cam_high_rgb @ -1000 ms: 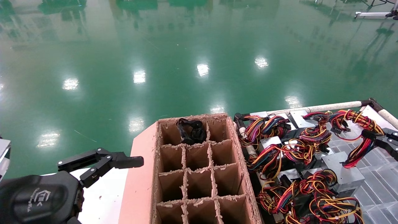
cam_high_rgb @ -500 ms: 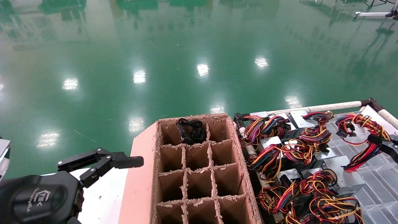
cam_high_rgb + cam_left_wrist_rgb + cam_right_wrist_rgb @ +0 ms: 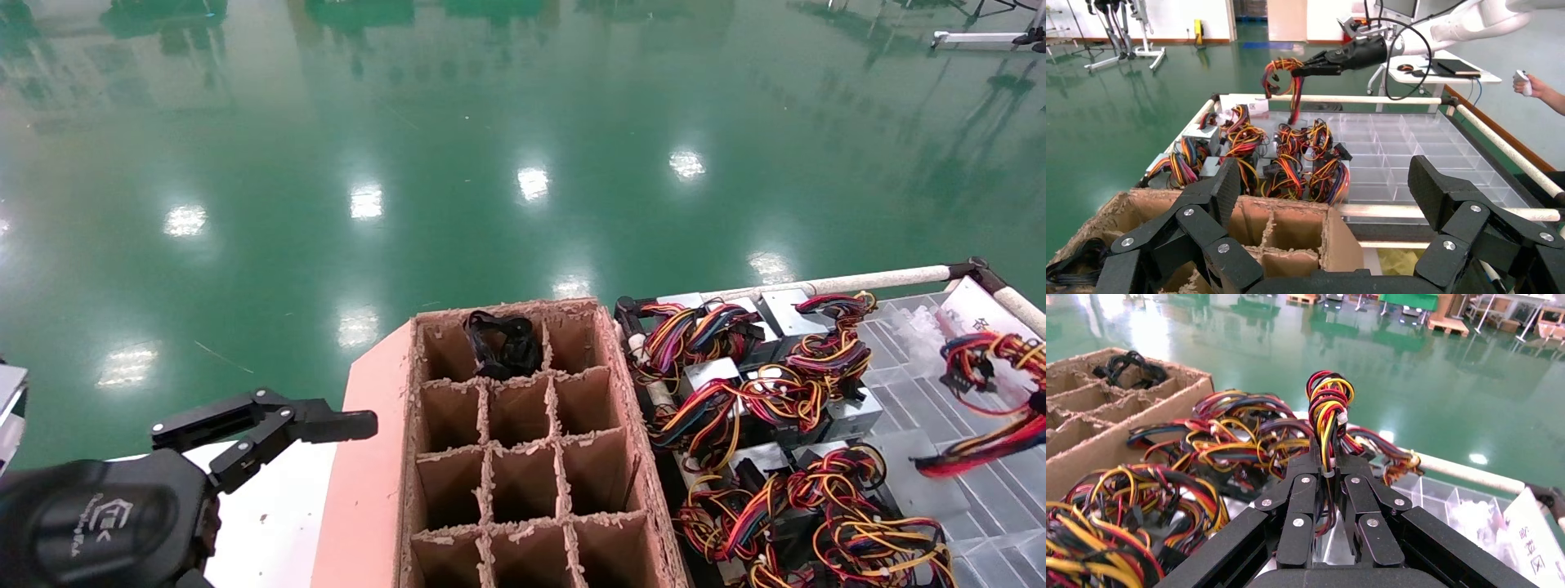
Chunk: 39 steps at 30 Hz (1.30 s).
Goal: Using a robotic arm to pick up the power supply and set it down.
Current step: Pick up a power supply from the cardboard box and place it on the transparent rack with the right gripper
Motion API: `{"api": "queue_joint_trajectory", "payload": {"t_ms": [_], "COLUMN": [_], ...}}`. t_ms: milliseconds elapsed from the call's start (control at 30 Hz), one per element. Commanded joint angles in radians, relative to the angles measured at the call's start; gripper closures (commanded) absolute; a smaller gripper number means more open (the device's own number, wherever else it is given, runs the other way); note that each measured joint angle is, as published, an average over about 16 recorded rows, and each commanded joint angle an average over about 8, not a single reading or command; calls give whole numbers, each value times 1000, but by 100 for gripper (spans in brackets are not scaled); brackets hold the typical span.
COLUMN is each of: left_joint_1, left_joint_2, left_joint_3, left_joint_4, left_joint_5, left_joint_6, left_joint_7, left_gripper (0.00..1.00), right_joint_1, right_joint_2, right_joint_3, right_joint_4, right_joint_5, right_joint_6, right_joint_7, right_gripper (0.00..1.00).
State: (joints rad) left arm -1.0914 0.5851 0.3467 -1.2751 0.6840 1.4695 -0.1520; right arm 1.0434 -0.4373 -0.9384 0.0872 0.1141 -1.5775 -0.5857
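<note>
With my right pincer clamped on the power supply's wire bundle, I'd lower slowly onto the clear tray and let go; left pincer apart, parked.

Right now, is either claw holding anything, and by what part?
Yes. The right gripper is shut on a power supply's wire bundle. The left gripper is open and empty.

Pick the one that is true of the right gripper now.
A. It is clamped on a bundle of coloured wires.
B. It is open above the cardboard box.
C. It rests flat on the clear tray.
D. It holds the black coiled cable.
A: in the right wrist view the right gripper has its jaws shut on the power supply's wire bundle, lifted above the tray.
</note>
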Motion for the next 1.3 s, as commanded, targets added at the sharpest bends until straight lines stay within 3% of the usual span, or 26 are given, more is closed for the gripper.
{"api": "queue_joint_trajectory", "payload": {"t_ms": [33, 367, 467, 533, 733, 800, 1300], "left_joint_1": [0, 0, 0, 0, 0, 0, 0], "left_joint_2": [0, 0, 0, 0, 0, 0, 0], "left_joint_3": [0, 0, 0, 0, 0, 0, 0], "left_joint_4": [0, 0, 0, 0, 0, 0, 0], "left_joint_5": [0, 0, 0, 0, 0, 0, 0], "left_joint_6": [0, 0, 0, 0, 0, -1, 0], "left_joint_7": [0, 0, 0, 0, 0, 0, 0], "left_gripper": [0, 0, 0, 0, 0, 0, 0], "right_joint_1": [-24, -59, -39, -22, 13, 17, 14], "right_joint_2": [2, 7, -7, -20, -46, -48, -46], "right_joint_3": [8, 18, 13, 7, -3, -4, -4], "right_joint_4": [3, -15, -23, -30, -41, -42, -41], "right_joint_5": [14, 31, 22, 13, -3, -5, -6], "right_joint_6": [2, 30, 64, 93, 158, 166, 159], "right_joint_7": [-3, -8, -10, -11, -14, -14, -14], "right_gripper": [100, 100, 94, 80, 11, 0, 0]}}
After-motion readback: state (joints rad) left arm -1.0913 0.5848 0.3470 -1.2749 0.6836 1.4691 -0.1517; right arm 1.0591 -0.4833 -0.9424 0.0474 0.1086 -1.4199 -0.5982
